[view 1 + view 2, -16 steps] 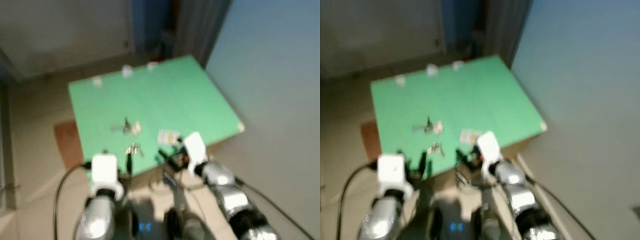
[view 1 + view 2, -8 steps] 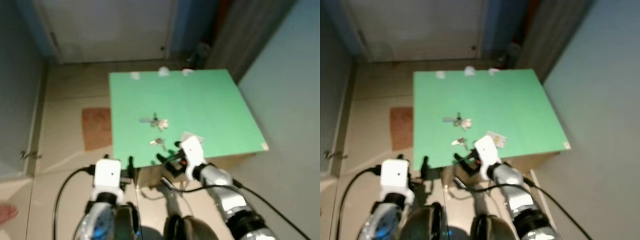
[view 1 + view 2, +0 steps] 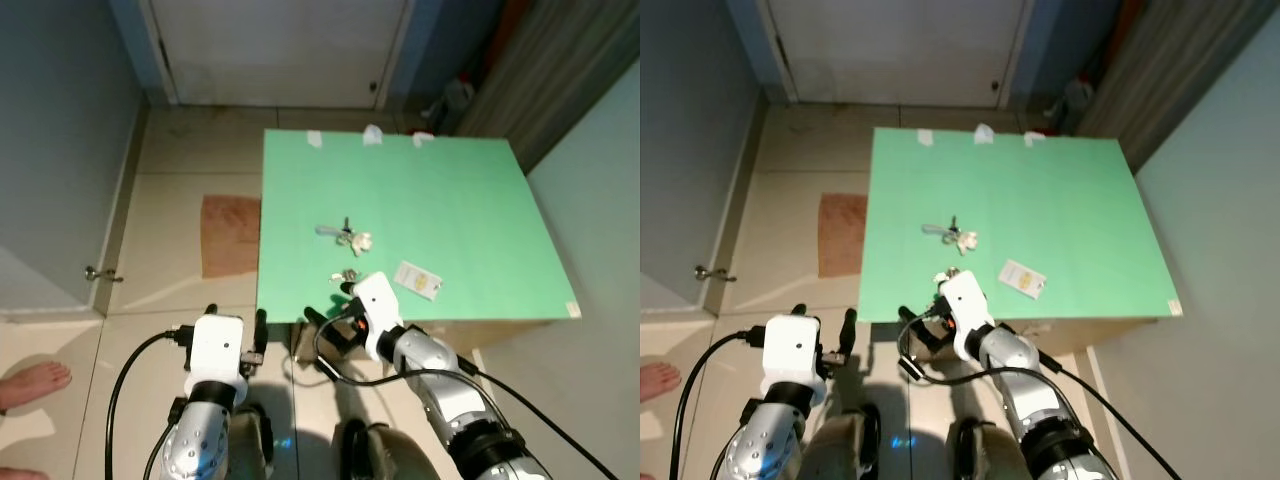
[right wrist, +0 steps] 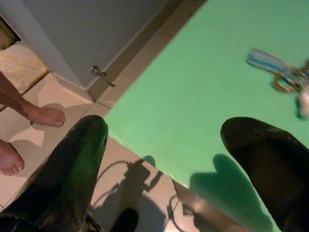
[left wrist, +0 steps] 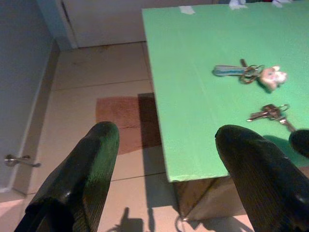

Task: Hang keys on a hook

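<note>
On the green tabletop (image 3: 450, 220) lie two bunches of keys and one white card. One bunch of keys (image 3: 343, 233) has a blue tag and a small pale charm, and it sits near the middle of the tabletop. The other, smaller bunch of keys (image 3: 346, 276) lies closer to the near edge, just beside the right hand. The white card (image 3: 419, 281) rests a little to the right of the small bunch. Three bits of white tape (image 3: 372, 136) stick along the far edge. The right hand (image 3: 330, 325) hangs at the near edge of the tabletop with its two black fingers (image 4: 72, 174) spread wide and nothing between them. The left hand (image 3: 235, 328) is over the tiled floor (image 3: 180, 240), left of the tabletop corner, and its two fingers (image 5: 77, 174) are wide apart too, holding nothing. One brown mat (image 3: 230, 222) lies on the floor beside the tabletop. A person's two bare feet (image 4: 29, 125) stand on the floor to the left.
</note>
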Controlling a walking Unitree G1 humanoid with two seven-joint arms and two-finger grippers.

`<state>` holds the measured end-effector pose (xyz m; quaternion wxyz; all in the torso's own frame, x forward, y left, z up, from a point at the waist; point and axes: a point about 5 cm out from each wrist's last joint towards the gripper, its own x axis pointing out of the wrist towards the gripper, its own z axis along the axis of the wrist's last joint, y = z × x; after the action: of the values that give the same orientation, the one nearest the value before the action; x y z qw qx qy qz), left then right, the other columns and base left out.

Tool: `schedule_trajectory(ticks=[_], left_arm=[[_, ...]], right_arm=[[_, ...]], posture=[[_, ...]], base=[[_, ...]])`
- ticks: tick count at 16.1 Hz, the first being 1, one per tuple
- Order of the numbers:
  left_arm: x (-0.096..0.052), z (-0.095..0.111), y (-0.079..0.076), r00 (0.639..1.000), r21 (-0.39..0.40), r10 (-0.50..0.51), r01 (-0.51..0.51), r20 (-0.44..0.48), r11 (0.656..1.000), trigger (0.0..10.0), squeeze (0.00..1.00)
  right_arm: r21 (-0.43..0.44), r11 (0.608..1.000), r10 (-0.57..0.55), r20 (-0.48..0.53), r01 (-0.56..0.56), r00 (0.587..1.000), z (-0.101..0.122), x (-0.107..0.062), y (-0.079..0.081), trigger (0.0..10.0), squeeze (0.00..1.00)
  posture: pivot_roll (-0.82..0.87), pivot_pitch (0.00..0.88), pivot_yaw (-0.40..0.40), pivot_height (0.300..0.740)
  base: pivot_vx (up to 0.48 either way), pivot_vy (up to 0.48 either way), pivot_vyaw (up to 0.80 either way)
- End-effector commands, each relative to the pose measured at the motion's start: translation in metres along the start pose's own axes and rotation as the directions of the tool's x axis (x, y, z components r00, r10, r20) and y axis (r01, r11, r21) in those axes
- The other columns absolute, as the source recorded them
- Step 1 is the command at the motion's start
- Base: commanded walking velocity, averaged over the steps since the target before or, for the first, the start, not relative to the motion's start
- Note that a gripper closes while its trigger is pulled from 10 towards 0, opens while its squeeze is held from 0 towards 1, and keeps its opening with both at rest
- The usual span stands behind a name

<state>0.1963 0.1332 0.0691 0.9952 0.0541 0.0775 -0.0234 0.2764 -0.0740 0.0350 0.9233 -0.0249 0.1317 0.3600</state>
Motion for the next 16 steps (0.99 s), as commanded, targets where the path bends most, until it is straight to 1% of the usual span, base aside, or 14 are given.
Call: schedule_trajectory(ticks=[1,2,3,4,7,9,11,14,16], left_arm=[[-0.001,0.000,-0.001,1.000,-0.014,-0.009,0.009,-0.004,1.000,10.0,0.00],[-0.001,0.000,-0.001,1.000,-0.009,-0.011,0.011,-0.003,1.000,10.0,0.00],[0.002,0.003,-0.003,0.999,0.064,-0.051,0.050,0.002,0.997,10.0,0.00],[0.003,0.005,-0.004,0.998,0.094,-0.069,0.069,0.002,0.993,10.0,0.00],[0.007,0.008,-0.005,0.995,0.102,-0.100,0.101,-0.014,0.990,10.0,0.00],[0.010,0.007,-0.006,0.992,0.155,-0.121,0.125,-0.038,0.980,10.0,0.00],[0.015,0.013,-0.008,0.990,0.196,-0.140,0.144,-0.031,0.970,10.0,0.00],[0.013,0.018,-0.006,0.991,0.163,-0.131,0.134,-0.029,0.978,10.0,0.00],[0.004,0.024,-0.005,0.991,0.148,-0.130,0.133,-0.029,0.980,10.0,0.00]], right_arm=[[0.004,1.000,-0.018,0.000,0.018,1.000,-0.003,-0.005,-0.001,10.0,0.00],[0.005,1.000,-0.021,0.004,0.021,1.000,-0.003,-0.005,-0.002,10.0,0.00],[0.010,0.999,-0.032,0.016,0.032,0.999,-0.002,-0.006,-0.002,10.0,0.00],[0.013,0.999,-0.032,0.019,0.032,0.999,-0.002,-0.007,-0.002,10.0,0.00],[0.017,1.000,-0.027,0.019,0.026,0.999,-0.004,-0.008,0.000,10.0,0.00],[0.021,1.000,-0.024,0.018,0.023,1.000,-0.005,-0.008,0.002,10.0,0.00],[0.024,1.000,-0.018,0.018,0.018,1.000,-0.006,-0.007,0.005,10.0,0.00],[0.012,0.998,-0.055,0.014,0.055,0.998,-0.008,-0.004,0.007,10.0,0.00],[0.026,0.996,-0.088,0.002,0.088,0.996,-0.009,0.000,0.008,10.0,0.00]], posture=[[0.06,0.250,-0.106,0.740],[0.06,0.251,-0.105,0.740],[0.05,0.254,-0.101,0.740],[0.05,0.257,-0.100,0.740],[0.06,0.261,-0.094,0.740],[0.06,0.265,-0.089,0.740],[0.06,0.268,-0.087,0.740],[0.06,0.291,-0.079,0.740],[0.09,0.369,-0.060,0.740]], base=[[0.360,0.315,0.00],[0.368,0.311,0.00],[0.442,0.000,0.00],[0.480,0.000,0.00],[0.480,0.000,0.00],[0.480,0.000,0.00],[0.367,0.000,0.00],[0.000,0.000,0.00],[0.000,0.000,0.00]])
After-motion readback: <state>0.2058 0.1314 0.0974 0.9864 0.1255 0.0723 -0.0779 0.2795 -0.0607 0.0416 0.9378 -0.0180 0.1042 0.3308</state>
